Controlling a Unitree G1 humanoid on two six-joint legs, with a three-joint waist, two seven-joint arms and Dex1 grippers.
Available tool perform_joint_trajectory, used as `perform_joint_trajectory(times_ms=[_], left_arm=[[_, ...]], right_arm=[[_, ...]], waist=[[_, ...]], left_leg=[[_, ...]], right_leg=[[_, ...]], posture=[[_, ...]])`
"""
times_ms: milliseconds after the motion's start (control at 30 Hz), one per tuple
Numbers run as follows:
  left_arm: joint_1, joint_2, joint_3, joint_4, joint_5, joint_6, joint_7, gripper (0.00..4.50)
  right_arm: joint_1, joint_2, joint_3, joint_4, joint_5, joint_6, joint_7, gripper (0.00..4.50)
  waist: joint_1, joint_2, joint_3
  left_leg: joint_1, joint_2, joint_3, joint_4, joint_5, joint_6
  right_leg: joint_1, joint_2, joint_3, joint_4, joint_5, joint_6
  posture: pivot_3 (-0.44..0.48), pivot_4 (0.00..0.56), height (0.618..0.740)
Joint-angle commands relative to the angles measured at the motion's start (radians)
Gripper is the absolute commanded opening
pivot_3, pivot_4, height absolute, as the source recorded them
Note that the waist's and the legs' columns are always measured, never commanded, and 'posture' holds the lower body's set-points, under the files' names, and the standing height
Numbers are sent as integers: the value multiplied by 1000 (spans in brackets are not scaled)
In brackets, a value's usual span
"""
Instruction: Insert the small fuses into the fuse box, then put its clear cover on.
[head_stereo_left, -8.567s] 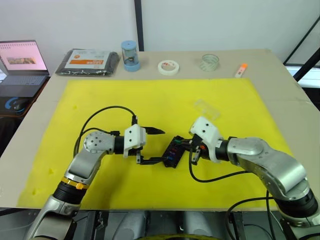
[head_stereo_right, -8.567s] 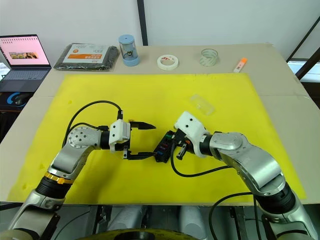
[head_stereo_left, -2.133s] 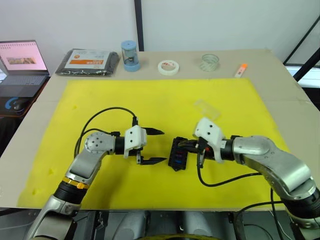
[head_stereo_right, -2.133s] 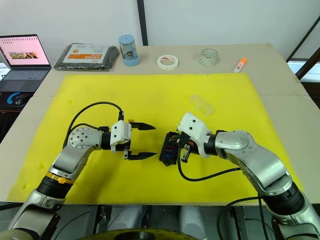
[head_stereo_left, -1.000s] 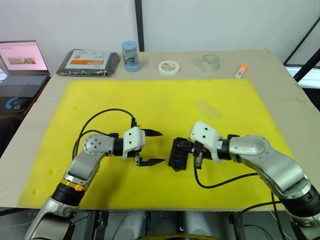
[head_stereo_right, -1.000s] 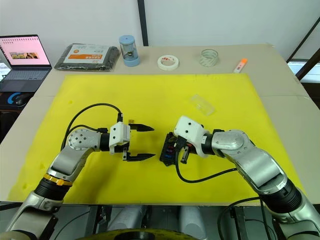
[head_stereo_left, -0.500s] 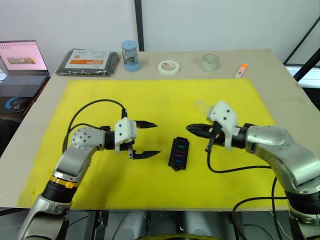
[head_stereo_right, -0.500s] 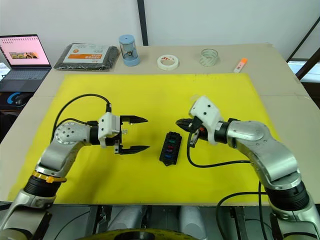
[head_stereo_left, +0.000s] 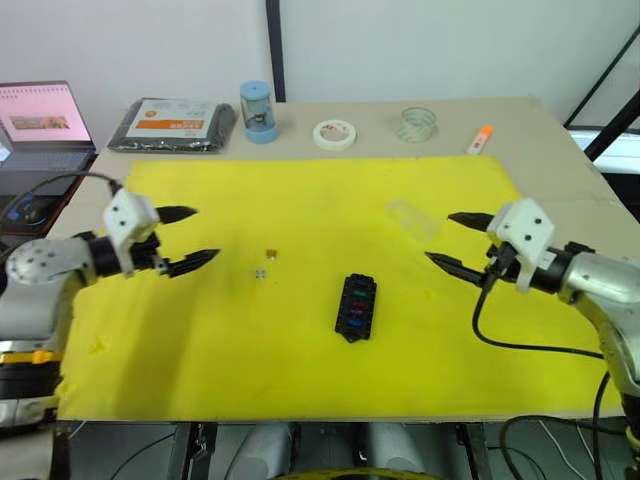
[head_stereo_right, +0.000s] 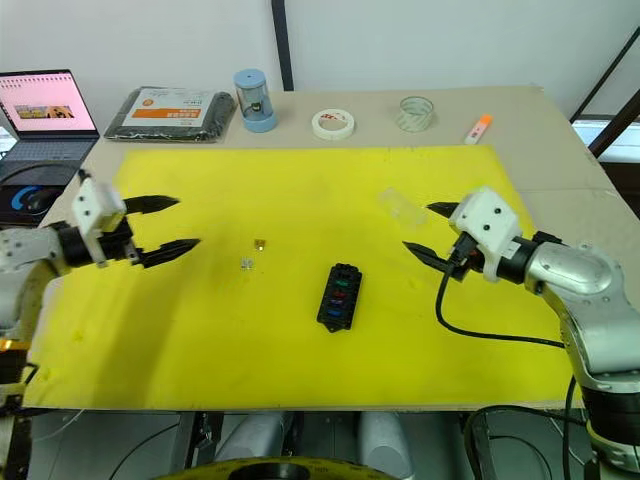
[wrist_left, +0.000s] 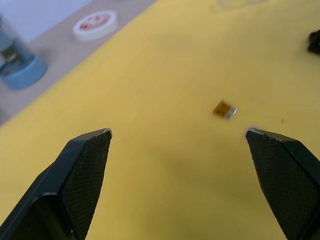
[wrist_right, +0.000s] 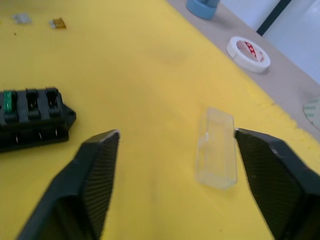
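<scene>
- Hovering well to the left of the fuse box (head_stereo_left: 356, 307), the left gripper (head_stereo_left: 187, 238) has its two black fingers spread wide and holds nothing.
- Ahead of the left gripper lie two loose small fuses on the yellow mat (head_stereo_left: 300, 200): a brown fuse (wrist_left: 224, 109) and a grey fuse (head_stereo_right: 246, 263) just beside it. Both lie between this gripper and the fuse box, apart from each.
- The right gripper (head_stereo_left: 452, 241) is likewise wide open and empty, off to the right of the fuse box and clear of it.
- The clear cover (wrist_right: 216, 148) lies on the mat just ahead of the right gripper and between the lines of its fingers, not touched by them.
- The fuse box lies flat on the mat between the two grippers. Coloured fuses, teal, red, blue and purplish by appearance, are seated in its slots.
- Step in hand, as a judgement: insertion is partly done. Two fuses lie outside the box and the cover is off.
- Next move, as a judgement: the left gripper needs to close on one loose fuse. The fuse is tiny and lies flat, so the fingers must narrow considerably and come down squarely. The cover should wait until both fuses are in.
- View differences: the head views show both grippers, the box and the loose fuses together. The left wrist view shows the brown fuse with its metal end plainly. The right wrist view shows the cover's outline and one end of the box with a teal fuse.
</scene>
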Motion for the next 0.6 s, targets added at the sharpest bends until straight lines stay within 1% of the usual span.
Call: perform_joint_trajectory(times_ms=[33, 67, 133, 200, 267, 333, 400, 433, 533, 600], left_arm=[[-9, -5, 40, -41, -80, 165, 51, 4500], [-6, -7, 44, -63, -139, 287, 64, 4500], [-17, 13, 51, -94, -292, 590, 67, 4500], [-58, 18, 60, -88, -413, 824, 79, 4500], [-107, 17, 54, -75, -502, 999, 80, 4500], [-174, -3, 33, -24, -550, 1159, 101, 4500], [-260, -50, 26, 82, -572, 1295, 128, 4500], [-292, -70, 20, 126, -571, 1335, 137, 4500], [-351, -111, 17, 210, -553, 1394, 162, 4500], [-374, -131, 13, 260, -535, 1404, 171, 4500]], right_arm=[[-58, 27, 59, -98, 81, 33, 28, 4474], [-79, 37, 108, -131, 101, 56, 45, 4474], [-131, 57, 200, -177, 116, 93, 65, 4474], [-190, 80, 278, -190, 102, 110, 69, 4474], [-240, 105, 336, -186, 79, 118, 63, 4474], [-289, 133, 379, -173, 69, 128, 56, 4474], [-331, 155, 409, -149, 57, 132, 57, 4474], [-344, 162, 419, -138, 50, 131, 58, 4474], [-361, 174, 432, -121, 40, 131, 58, 4474], [-369, 179, 436, -118, 37, 132, 57, 4474]], waist=[[1, 0, 0], [0, 0, 0], [-3, 0, 0], [-9, -1, 1], [-9, -3, 2], [-6, -3, 2], [-5, -3, 2], [-3, -3, 2], [-7, -4, 1], [-13, -4, 1]], left_leg=[[0, 0, 0, 0, 0, 0], [0, 0, 0, 0, 0, 0], [0, 0, -1, 0, -2, 4], [0, 0, -1, 0, -2, 4], [0, 0, -1, 1, -2, 4], [0, 0, -1, 1, -1, 1], [0, 0, -1, 1, 0, 0], [0, -1, -1, 1, 0, 0], [0, -1, -1, 1, 0, 0], [-1, -1, -1, 1, 0, 0]], right_leg=[[1, 0, 0, 0, 0, 0], [1, 0, 0, 0, 0, 0], [0, 0, 0, 0, 0, 0], [0, 1, 0, 1, 0, 0], [-1, 2, 0, 2, 0, 0], [-1, 3, -1, 2, 0, 0], [-1, 3, -1, 2, 0, 0], [0, 3, -1, 2, 0, 0], [-1, 3, -1, 2, 0, 0], [-3, 3, 0, 2, 0, 0]], posture=[[0, 150, 740], [0, 150, 740], [0, 150, 740], [0, 150, 740], [0, 150, 740], [0, 150, 740], [0, 150, 740], [0, 150, 740], [0, 150, 740], [0, 150, 740]])
